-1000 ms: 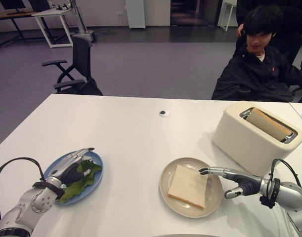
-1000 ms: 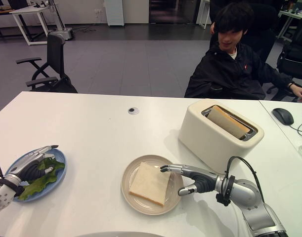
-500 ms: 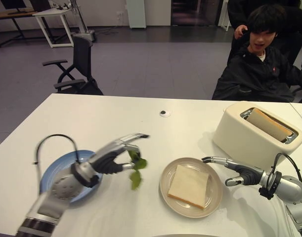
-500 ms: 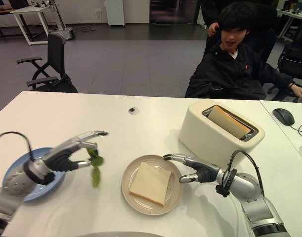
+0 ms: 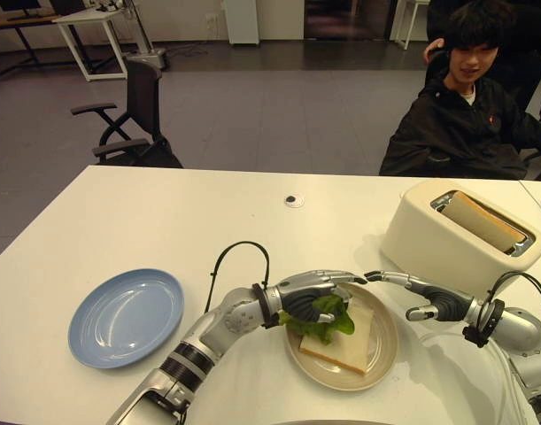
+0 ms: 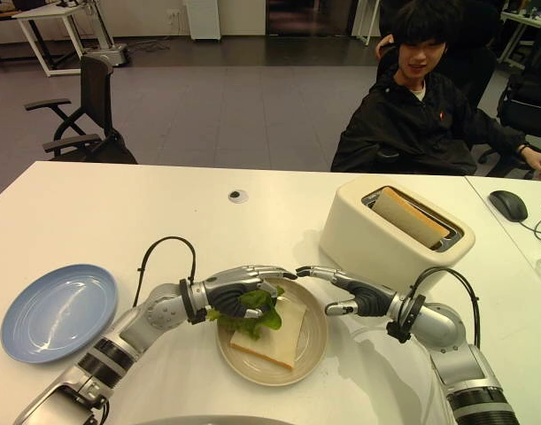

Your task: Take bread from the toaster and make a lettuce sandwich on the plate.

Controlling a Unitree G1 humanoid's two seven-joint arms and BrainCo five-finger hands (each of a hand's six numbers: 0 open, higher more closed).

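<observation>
left hand (image 5: 307,290) curled on lettuce (image 5: 324,317) | lettuce over bread (image 5: 359,341) on plate (image 5: 336,382), release straight down | right hand (image 5: 422,297) spread, empty, nearer toaster (image 5: 429,252)

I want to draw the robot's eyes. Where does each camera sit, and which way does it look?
Left eye view: on the robot's head, looking forward and down at the table; its left hand holds lettuce over the bread on the plate, right hand beside it.
Right eye view: same head, slightly further right, facing the same way; a mouse lies at the right.
Shared: both hands and arms, the toaster, the blue plate.
</observation>
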